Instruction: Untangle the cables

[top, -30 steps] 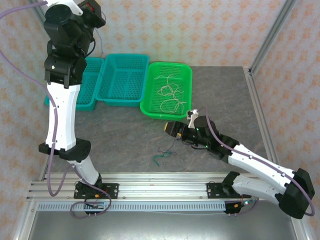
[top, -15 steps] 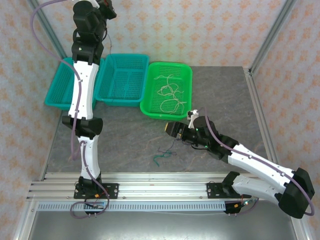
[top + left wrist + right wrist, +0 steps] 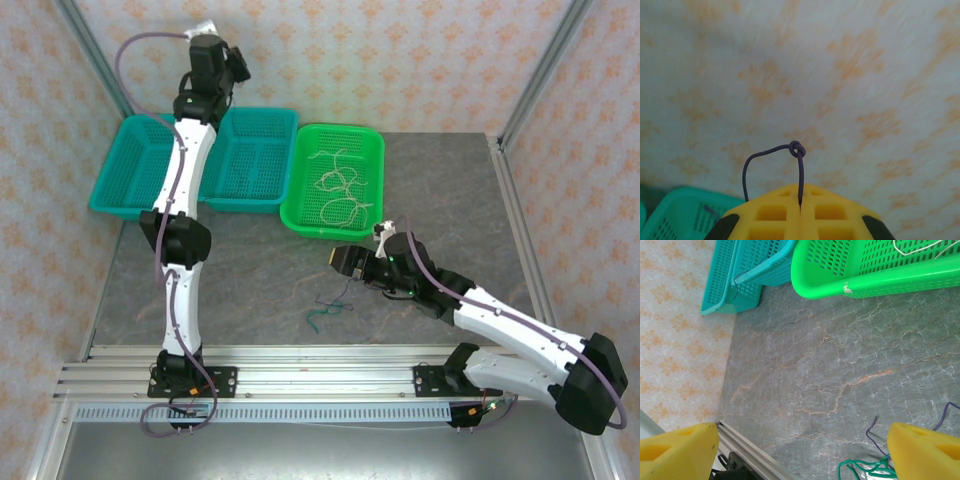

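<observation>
My left gripper (image 3: 800, 201) is shut on a dark purple cable (image 3: 801, 172). The cable rises from between the jaws to a small knot, then loops down to the left. In the top view that gripper (image 3: 230, 65) is raised high over the teal baskets, near the back wall. A small bunch of green-teal and dark purple cables (image 3: 328, 308) lies on the table. My right gripper (image 3: 345, 260) hovers open just behind it. In the right wrist view the green strands (image 3: 865, 471) and a purple strand (image 3: 871, 432) lie by the right finger (image 3: 925, 450). Cream-white cables (image 3: 340, 190) lie in the green basket (image 3: 300, 215).
Two teal baskets (image 3: 250, 195) (image 3: 125, 200) stand left of the green one along the back of the table. A thin dark strand (image 3: 736, 284) hangs over a teal basket's rim. The aluminium rail (image 3: 320, 365) runs along the near edge. Bare grey tabletop (image 3: 240, 270) lies between baskets and rail.
My left arm has swung a little toward the right and come down lower over the teal baskets. The right arm and the bunch on the table have not moved.
</observation>
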{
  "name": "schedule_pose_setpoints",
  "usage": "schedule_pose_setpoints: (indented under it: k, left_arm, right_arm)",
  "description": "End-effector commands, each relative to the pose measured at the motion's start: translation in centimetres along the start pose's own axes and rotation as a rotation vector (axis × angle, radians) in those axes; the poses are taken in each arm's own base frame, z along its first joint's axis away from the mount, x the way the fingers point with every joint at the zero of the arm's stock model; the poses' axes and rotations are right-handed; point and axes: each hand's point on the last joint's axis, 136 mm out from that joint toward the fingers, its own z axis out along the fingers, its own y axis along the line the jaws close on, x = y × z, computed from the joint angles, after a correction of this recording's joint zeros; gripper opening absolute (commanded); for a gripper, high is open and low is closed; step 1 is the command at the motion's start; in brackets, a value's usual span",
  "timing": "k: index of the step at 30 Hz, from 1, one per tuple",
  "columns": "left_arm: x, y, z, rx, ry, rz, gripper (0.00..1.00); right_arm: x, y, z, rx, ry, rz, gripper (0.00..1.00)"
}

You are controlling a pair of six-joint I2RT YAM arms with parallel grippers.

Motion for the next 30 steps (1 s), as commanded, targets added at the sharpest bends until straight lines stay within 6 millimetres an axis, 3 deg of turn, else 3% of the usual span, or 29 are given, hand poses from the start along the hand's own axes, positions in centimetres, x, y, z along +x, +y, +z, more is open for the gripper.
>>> schedule_pose_setpoints:
  k: [1,4,8,12,15,17,20,22,26,30]
  left_arm:
    - [5.8,3.6,1.2,-0.149,0.166,0.025,0.23]
    - [6.3,4.2,0.3,-0.174,0.208,0.013,0.48]
    - [3.8,2.5,-3.1,-0.112,0.209,-0.026,0.66]
    - [1.4,-0.1,-8.1,0.006,0.209,-0.1,0.68]
    - [0.4,-2.6,-13.4,0.158,0.182,-0.156,0.69]
    - [0.9,-3.7,-17.0,0.228,0.187,-0.161,0.69]
    - [3.6,-4.9,-22.3,0.289,0.227,-0.132,0.69]
    - [6.8,-5.3,-25.2,0.319,0.268,-0.106,0.7]
    - [13.9,-6.0,-30.3,0.388,0.383,-0.035,0.67]
    - [22.2,-7.7,-34.2,0.508,0.492,0.04,0.63]
  right_arm:
    - [-0.3,0.2,-0.5,-0.003,-0.017,-0.004,0.88]
    - [-0.2,0.2,-0.6,-0.003,-0.01,0.007,0.88]
    - [-0.3,0.2,-1.1,-0.008,-0.027,0.018,0.88]
    - [-0.7,-0.7,-1.7,0.042,-0.057,0.016,0.87]
    - [-1.3,-3.4,-2.5,0.179,-0.107,0.043,0.87]
    - [-1.6,-5.6,-3.3,0.272,-0.141,0.066,0.87]
    - [-2.0,-8.6,-4.3,0.351,-0.17,0.116,0.88]
    - [-2.0,-10.5,-4.9,0.389,-0.185,0.14,0.88]
    - [-1.5,-13.6,-5.2,0.457,-0.17,0.171,0.88]
    - [-0.6,-15.1,-3.9,0.463,-0.091,0.222,0.88]
